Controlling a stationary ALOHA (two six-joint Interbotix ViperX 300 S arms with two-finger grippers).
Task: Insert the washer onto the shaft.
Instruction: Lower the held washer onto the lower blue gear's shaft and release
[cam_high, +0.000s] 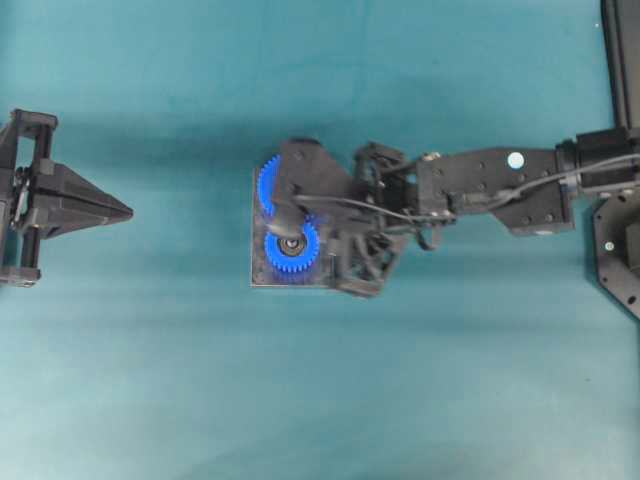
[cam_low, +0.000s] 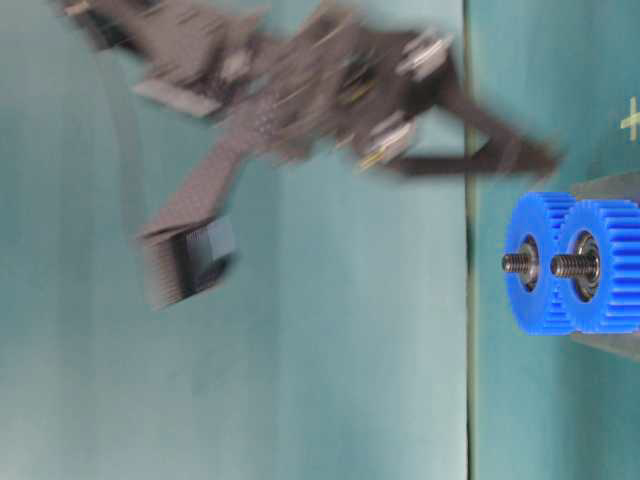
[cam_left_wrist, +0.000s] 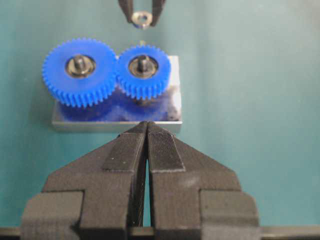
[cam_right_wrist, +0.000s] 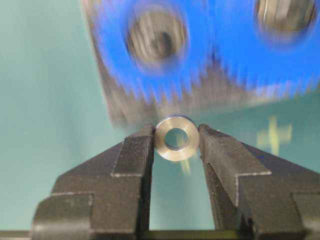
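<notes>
The right gripper (cam_right_wrist: 176, 137) held the washer (cam_right_wrist: 175, 138) between its two fingertips (cam_right_wrist: 137, 150). The small metal ring was held roughly flat, with its hole facing the wrist camera, and each fingertip pressed one side of its rim. In the left wrist view the same washer (cam_left_wrist: 142, 19) appeared at the far side of the scene, pinched between the thin ends of the right gripper (cam_left_wrist: 142, 17), above and just beyond the gears.

Two blue gears (cam_left_wrist: 79, 71) sat side by side on a grey metal block (cam_left_wrist: 172, 107), with their teeth meshed together. The left gear in that view was the larger one and the right gear (cam_left_wrist: 143, 70) was smaller. From the middle of each gear a threaded shaft (cam_left_wrist: 143, 62) stood up. The table-level view showed both shafts (cam_low: 517, 263) pointing away from the table top, and nothing was on their ends. The right arm was blurred in that view.

In the overhead view the right arm (cam_high: 490, 190) reached from the right over the block, and its gripper (cam_high: 290, 225) covered part of the gears (cam_high: 291, 251). The washer was not on a shaft; it was in the air near the gears, in the grip.

The left gripper (cam_left_wrist: 146, 131) was closed and empty, its two pads touching. It rested at the left edge of the teal table (cam_high: 150, 380), well apart from the block, and pointed toward the gears.
</notes>
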